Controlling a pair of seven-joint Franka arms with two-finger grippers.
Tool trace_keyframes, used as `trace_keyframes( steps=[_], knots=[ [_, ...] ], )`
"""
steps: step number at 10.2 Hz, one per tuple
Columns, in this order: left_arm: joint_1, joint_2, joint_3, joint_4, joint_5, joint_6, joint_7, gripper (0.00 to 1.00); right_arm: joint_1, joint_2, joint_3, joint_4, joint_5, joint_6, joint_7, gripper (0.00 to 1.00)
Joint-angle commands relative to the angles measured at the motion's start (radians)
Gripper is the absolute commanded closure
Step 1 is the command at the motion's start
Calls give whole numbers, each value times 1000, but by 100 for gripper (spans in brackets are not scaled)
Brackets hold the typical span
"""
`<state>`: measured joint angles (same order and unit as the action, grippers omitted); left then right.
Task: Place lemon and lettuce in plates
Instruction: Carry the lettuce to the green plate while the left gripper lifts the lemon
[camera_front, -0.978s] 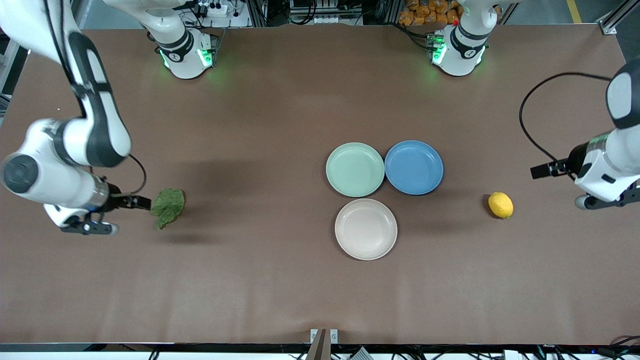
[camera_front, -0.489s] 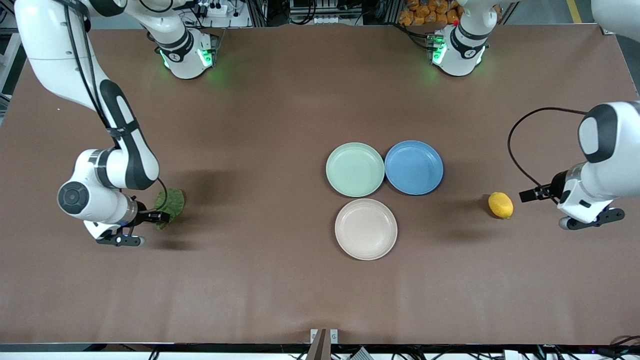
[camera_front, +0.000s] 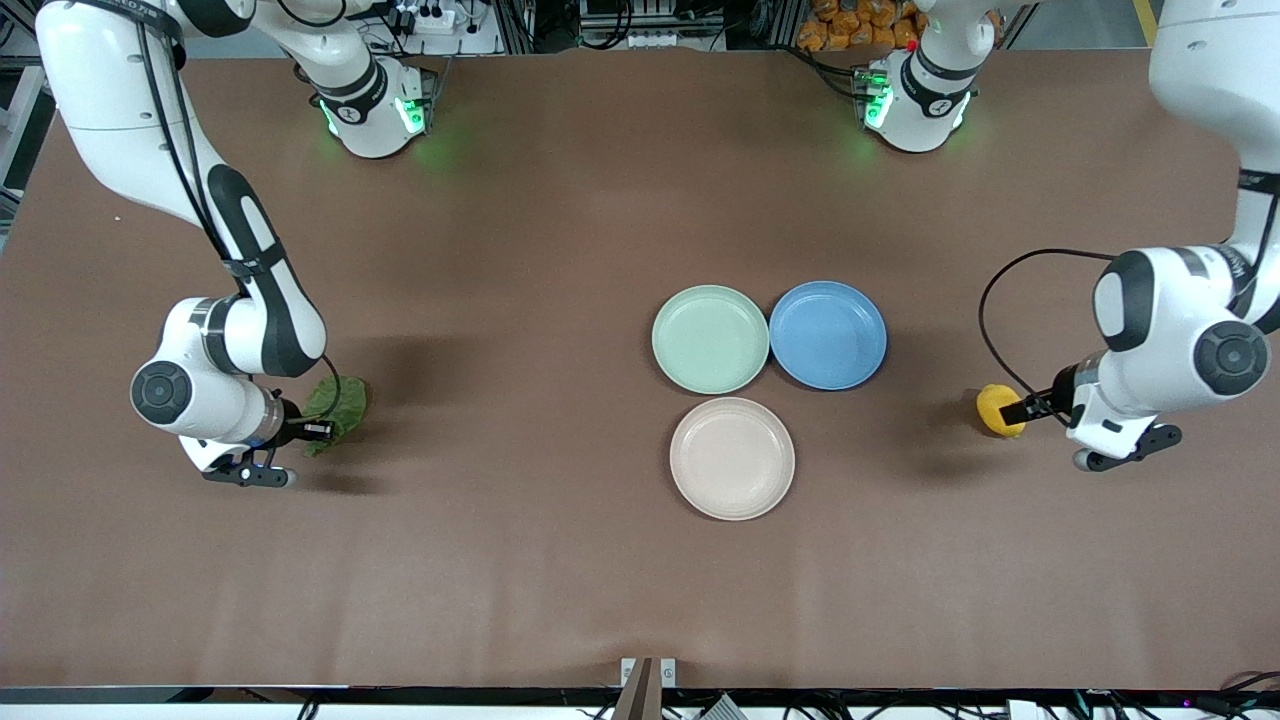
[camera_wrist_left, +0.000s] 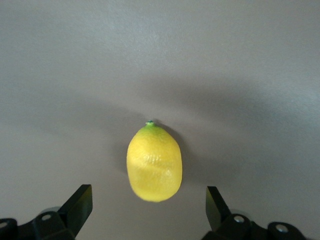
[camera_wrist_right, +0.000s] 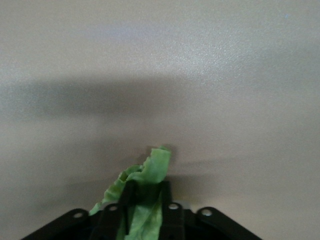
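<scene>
Right gripper (camera_front: 318, 430), mine, is down at the table toward the right arm's end. Its jaws are drawn close together, pinching the lettuce (camera_front: 338, 402) by the leaf's edge nearest the front camera. In the right wrist view the leaf (camera_wrist_right: 145, 190) runs up between my two fingers (camera_wrist_right: 129, 200). The rest of the leaf lies flat on the table.

From that grip the plates sit at about 3 o'clock in the front view, well apart from the leaf. The mint plate (camera_front: 710, 339) lies farther from the camera and the beige plate (camera_front: 732, 458) nearer. Both are empty. The blue plate (camera_front: 827, 334) touches the mint one and is not a target.

The lemon (camera_front: 998, 410) is on the table toward the left arm's end, at about 3 o'clock from the plates. My left gripper (camera_front: 1015, 412) is still above it, coming in from the lemon's 3 o'clock. Its jaws are spread wide, holding nothing. In the left wrist view the lemon (camera_wrist_left: 154, 162) sits centred just ahead of my fingertips (camera_wrist_left: 82, 200), not touched. Its long axis points straight away from me, stem tip outward.

Key relation, as I judge it: I would close across the lemon's short width. I still need to go down so the fingers flank its middle. The left arm is nearer the lemon, the right arm nearer the lettuce.
</scene>
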<state>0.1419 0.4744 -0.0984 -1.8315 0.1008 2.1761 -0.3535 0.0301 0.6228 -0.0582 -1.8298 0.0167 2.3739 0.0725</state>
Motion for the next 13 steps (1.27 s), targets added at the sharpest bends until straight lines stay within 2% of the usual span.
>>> trace_keyframes(
  steps=[1, 4, 8, 9, 10, 11, 13],
  knots=[
    [7, 32, -4, -41, 5, 89, -27, 0, 4, -21, 5, -13, 3, 4, 27, 100],
    [7, 69, -3, -43, 5, 120, -28, 0, 17, -80, 24, 65, 5, -155, 105, 100],
    [7, 99, -3, -45, 13, 136, -27, 0, 19, -107, 199, 187, 118, -272, 425, 100],
    [11, 99, -3, -45, 16, 136, -25, 42, 22, -106, 263, 210, 121, -271, 543, 100],
    [11, 96, -3, -48, 17, 136, -25, 97, 30, -101, 317, 236, 121, -262, 657, 100],
    [13, 95, -3, -54, 19, 136, -24, 100, 60, -94, 346, 263, 123, -254, 750, 100],
    [10, 90, -3, -51, 20, 134, -19, 100, 167, -84, 347, 277, 159, -181, 896, 100]
  ],
)
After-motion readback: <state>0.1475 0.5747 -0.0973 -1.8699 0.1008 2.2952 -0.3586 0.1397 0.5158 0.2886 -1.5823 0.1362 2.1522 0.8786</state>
